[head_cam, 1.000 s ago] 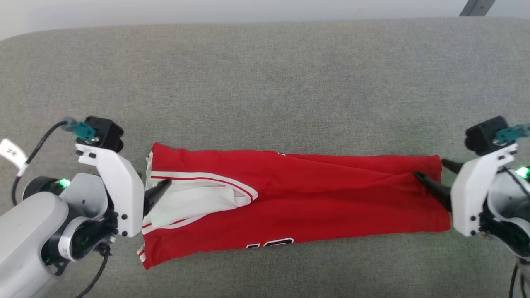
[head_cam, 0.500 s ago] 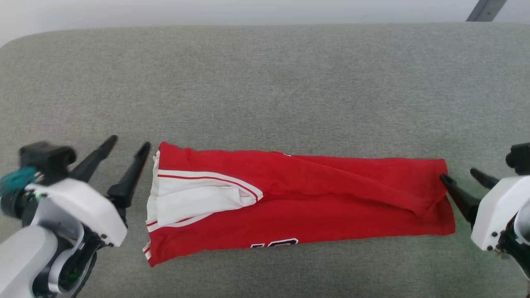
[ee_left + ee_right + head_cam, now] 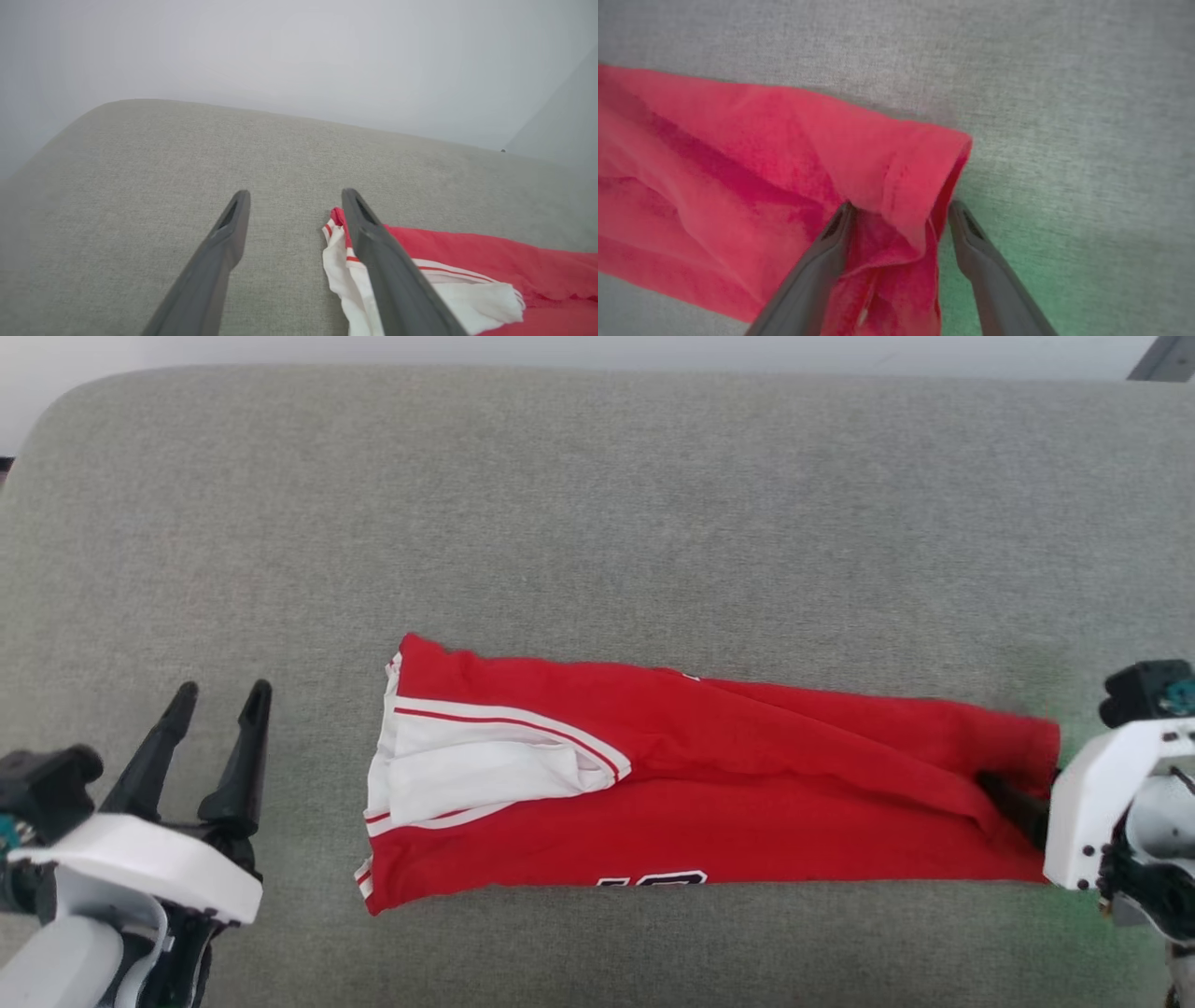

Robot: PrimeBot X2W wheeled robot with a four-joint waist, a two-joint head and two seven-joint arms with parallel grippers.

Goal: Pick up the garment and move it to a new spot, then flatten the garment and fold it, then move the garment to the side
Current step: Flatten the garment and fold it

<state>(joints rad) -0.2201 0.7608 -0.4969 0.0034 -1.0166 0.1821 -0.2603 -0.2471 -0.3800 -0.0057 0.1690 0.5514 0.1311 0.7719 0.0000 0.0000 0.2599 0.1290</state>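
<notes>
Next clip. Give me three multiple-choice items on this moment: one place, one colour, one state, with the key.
1. Where is the left gripper relative to the garment?
A) on its sleeve
B) apart, beyond its sleeve end
C) at its hem
2. The sleeve folded on top is:
A) white
B) black
C) blue
3. The jaws of the right gripper are:
A) shut on cloth
B) open astride the hem corner
C) open, far away
Key: B, grey cushion shows between them; A, white with red trim; B, they stand apart with cloth between.
</notes>
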